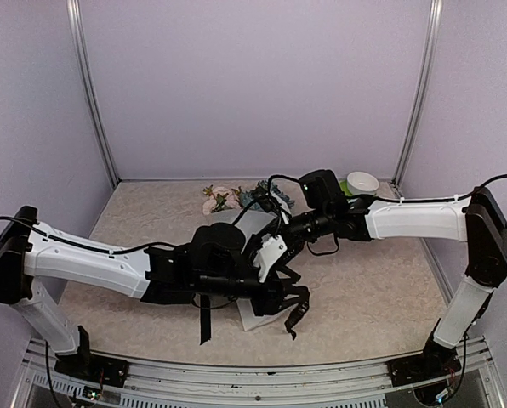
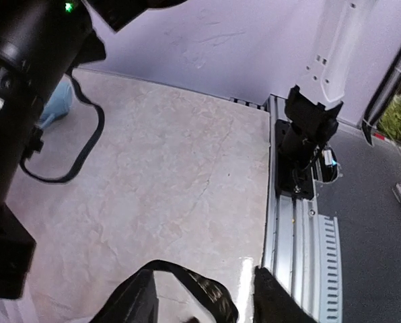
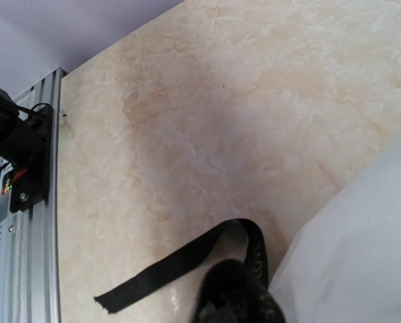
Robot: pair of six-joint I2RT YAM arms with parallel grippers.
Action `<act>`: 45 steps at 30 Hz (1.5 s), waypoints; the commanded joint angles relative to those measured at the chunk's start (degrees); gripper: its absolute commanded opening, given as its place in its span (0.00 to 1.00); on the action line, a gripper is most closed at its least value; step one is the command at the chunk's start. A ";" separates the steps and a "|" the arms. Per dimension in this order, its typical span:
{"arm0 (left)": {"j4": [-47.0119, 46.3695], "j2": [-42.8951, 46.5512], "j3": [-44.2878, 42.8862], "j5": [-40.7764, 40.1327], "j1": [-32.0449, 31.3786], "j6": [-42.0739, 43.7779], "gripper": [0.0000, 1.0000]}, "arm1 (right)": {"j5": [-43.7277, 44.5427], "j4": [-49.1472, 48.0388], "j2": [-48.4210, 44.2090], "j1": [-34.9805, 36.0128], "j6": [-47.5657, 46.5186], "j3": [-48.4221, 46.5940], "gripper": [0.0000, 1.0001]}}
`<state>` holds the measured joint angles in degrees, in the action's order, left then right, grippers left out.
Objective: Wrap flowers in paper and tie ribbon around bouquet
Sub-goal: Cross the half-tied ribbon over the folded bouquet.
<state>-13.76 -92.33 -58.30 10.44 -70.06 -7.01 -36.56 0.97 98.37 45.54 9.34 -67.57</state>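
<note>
Trailing from the closed right pincer, the ribbon crosses the open left pincer.

Bouquet on table centre; ribbon trailing before it; bowl, seemingly, behind right.

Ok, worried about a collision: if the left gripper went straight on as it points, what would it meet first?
Probably the ribbon looped at the left gripper; beyond, bare table, then perhaps the right arm's base, though depth is unclear.

My arms hid most of the paper (seen from above); my right tool was blurred, and the lettering on the ribbon was unreadable.
</note>
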 commanded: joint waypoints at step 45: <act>-40.41 2.91 27.90 -19.54 11.21 7.62 0.61 | -1.93 -3.96 3.03 6.72 7.22 -3.12 0.00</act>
<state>-47.57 -88.25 -28.27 -8.84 -59.40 1.02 -37.93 -2.11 100.38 51.53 16.23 -68.86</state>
